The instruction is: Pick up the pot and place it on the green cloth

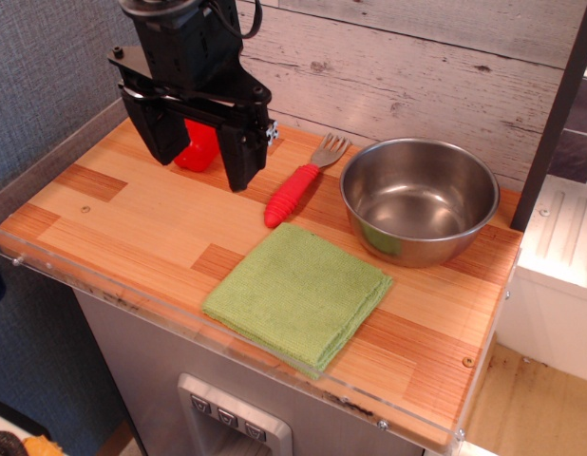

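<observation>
**Open Fingers Hang Far From the Pot, Cloth Bare**

The two black fingers [162, 133] of the gripper [200, 152] are spread apart and hold nothing, poised over the far left part of the wooden counter [132, 228]. A small red object [197, 147] sits in the gap behind them; what it is cannot be made out. The pot [419, 198], shiny steel and empty, stands at the right rear of the counter, well apart from the gripper. The green cloth [298, 293] lies folded near the front edge, just beside the pot's near left side, with nothing on it. A fork with a red handle [295, 188] rests between the gripper and the pot. By the look of things the task has not begun: the pot is ungrasped and unlifted, so the reach, the grasp, the lift and the short carry onto the cloth all remain.
</observation>
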`<act>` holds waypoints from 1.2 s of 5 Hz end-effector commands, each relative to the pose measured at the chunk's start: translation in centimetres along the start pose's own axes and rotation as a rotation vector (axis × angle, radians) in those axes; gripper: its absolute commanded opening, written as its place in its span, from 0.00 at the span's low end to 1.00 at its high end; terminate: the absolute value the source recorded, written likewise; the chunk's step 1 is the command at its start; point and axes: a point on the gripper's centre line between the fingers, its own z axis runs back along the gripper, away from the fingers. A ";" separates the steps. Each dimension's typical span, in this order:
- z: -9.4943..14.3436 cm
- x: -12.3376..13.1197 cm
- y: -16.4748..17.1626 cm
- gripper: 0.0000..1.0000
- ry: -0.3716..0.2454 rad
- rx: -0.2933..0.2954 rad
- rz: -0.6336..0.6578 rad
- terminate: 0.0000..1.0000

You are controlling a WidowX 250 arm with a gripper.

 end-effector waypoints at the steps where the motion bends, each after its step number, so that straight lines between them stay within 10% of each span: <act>1: 0.0 0.0 0.0 1.00 0.000 0.000 0.000 0.00; 4: -5.0 8.8 -2.8 1.00 0.002 0.034 0.074 0.00; 6: -8.9 10.4 -2.5 1.00 0.024 0.050 0.107 0.00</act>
